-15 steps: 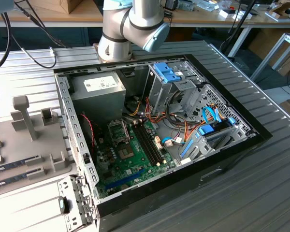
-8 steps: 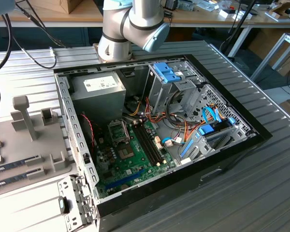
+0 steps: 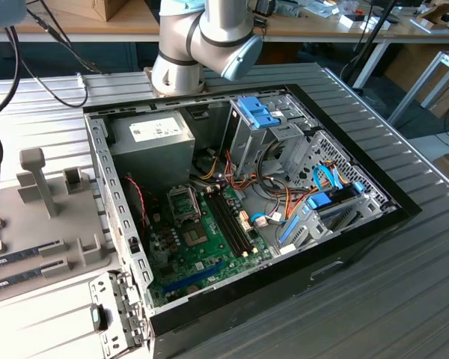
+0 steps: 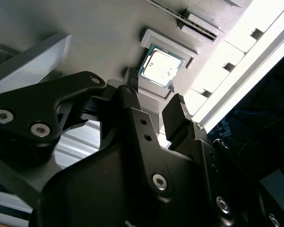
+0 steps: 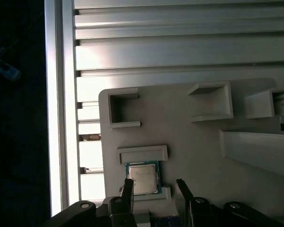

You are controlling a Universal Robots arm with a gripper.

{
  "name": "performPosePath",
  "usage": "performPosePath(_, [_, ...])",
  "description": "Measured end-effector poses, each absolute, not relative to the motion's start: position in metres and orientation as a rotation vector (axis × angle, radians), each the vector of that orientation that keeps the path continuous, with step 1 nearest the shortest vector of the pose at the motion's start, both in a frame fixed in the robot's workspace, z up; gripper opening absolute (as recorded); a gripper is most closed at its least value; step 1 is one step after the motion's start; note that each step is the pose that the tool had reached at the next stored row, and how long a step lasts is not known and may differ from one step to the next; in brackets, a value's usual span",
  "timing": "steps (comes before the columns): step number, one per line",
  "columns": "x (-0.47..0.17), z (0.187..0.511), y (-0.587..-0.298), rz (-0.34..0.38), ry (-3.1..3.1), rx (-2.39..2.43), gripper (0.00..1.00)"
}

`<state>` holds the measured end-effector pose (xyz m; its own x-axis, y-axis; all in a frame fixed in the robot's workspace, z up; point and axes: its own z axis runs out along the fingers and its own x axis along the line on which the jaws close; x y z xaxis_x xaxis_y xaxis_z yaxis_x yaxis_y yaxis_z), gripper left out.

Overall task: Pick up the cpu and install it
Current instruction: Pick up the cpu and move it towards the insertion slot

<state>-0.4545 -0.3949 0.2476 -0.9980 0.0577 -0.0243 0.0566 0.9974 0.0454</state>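
The jaws stood apart, clamped on nothing, hanging over the cpu (image 5: 143, 178). In the first wrist view one finger (image 5: 128, 189) looked to sit right over the chip's edge, while the other stood off to the far side of it. I judged the pair off-centre on the chip, though how high they hung above it I could not tell.

The cpu lay flat, silver top up, in a shallow walled pocket of the grey holder (image 5: 199, 142). The pocket was near the holder's edge, and other empty pockets and brackets of the holder stood further in. The holder itself rested on the ribbed bench (image 5: 180, 47). In the exterior view the holder (image 3: 45, 224) lay just beside the open computer case (image 3: 344, 247), on the exterior view's left of it. The arm (image 3: 209, 37) rose beyond the holder, behind the case. Inside the case, well apart from the holder, was the green board with its square socket (image 3: 183, 206).

What worried me was that offset. If the jaws went down as they stood, a fingertip could land on the chip's lid or on the pocket wall instead of beside the chip. A lopsided squeeze might also shove the thin chip against the wall and tip it. There is little edge to grip, so a tilted or shallow hold could let it slip.
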Motion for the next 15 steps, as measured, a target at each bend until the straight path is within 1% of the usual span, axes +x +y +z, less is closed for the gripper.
performPosePath(15, [-0.4545, 0.2424, -0.3949, 0.070, 3.114, 0.089, 0.48])
